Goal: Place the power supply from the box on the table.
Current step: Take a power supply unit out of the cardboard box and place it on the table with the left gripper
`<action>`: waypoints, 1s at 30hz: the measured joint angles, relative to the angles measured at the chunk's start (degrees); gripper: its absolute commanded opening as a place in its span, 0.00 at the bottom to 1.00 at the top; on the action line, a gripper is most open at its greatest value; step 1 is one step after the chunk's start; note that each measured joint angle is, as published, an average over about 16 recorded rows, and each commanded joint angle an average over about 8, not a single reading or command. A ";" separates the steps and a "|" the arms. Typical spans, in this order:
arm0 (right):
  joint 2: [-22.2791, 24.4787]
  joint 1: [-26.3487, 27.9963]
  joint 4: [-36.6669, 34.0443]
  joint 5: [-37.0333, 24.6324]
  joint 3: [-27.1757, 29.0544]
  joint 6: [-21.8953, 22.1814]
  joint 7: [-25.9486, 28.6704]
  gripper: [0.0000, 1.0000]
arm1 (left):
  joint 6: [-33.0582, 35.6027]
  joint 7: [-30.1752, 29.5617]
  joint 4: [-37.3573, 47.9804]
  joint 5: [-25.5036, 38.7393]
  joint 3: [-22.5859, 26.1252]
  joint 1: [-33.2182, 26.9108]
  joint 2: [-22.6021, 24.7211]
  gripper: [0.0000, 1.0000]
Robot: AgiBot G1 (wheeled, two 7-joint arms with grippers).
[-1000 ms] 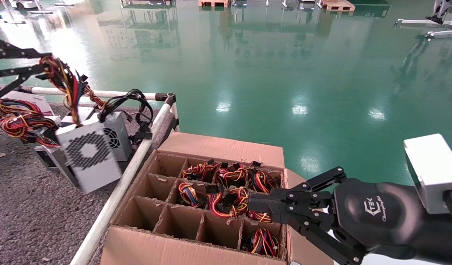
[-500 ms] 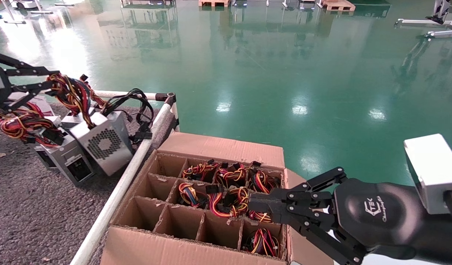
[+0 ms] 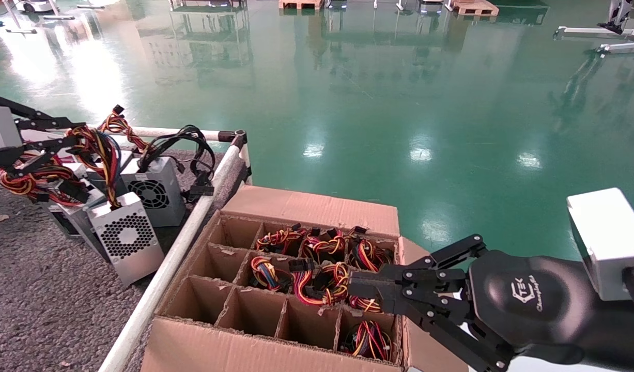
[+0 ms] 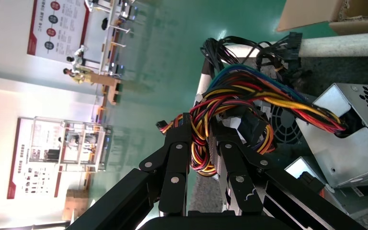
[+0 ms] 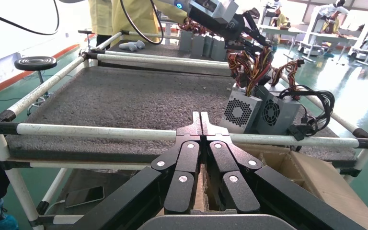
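Note:
The power supply (image 3: 125, 237), a silver block with a punched-hole grille, stands tilted on the table (image 3: 32, 289) close to the white rail. Its coloured wire bundle (image 3: 97, 152) runs up into my left gripper (image 3: 75, 133), which is shut on the wires above and to the left of the block. In the left wrist view the bundle (image 4: 230, 96) passes between the fingers of that gripper (image 4: 202, 129), and the block (image 4: 350, 143) lies beyond. The box (image 3: 317, 206) sits right of the rail. My right gripper (image 3: 355, 289) hangs shut over its right side, holding nothing.
A grey unit with a fan grille and black cables (image 3: 154, 194) stands behind the power supply. More units with wire bundles (image 3: 32, 175) lie at the left. The white rail (image 3: 161, 268) separates table and box. Several box cells (image 3: 322, 274) hold wired units; the front-left cells (image 3: 249, 310) are bare.
My left gripper has come down and slightly to the right with the wire bundle. The power supply swung on its wires and now stands lower, on the table by the rail. The right arm stayed still.

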 measured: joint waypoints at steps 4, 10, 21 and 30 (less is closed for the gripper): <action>0.00 0.00 0.00 0.00 0.00 0.00 0.00 0.00 | -0.03 -0.09 0.34 0.06 0.36 0.36 0.48 0.19; 0.00 0.00 0.00 0.00 0.00 0.00 0.00 0.00 | 0.28 -0.44 0.53 -0.05 0.88 0.74 0.97 0.94; 0.00 0.00 0.00 0.00 0.00 0.00 0.00 0.00 | 1.34 -1.36 0.91 -0.02 1.90 0.54 1.26 1.00; 0.00 0.00 0.00 0.00 0.00 0.00 0.00 0.00 | 2.35 -1.99 1.61 0.50 2.71 -0.36 1.38 1.00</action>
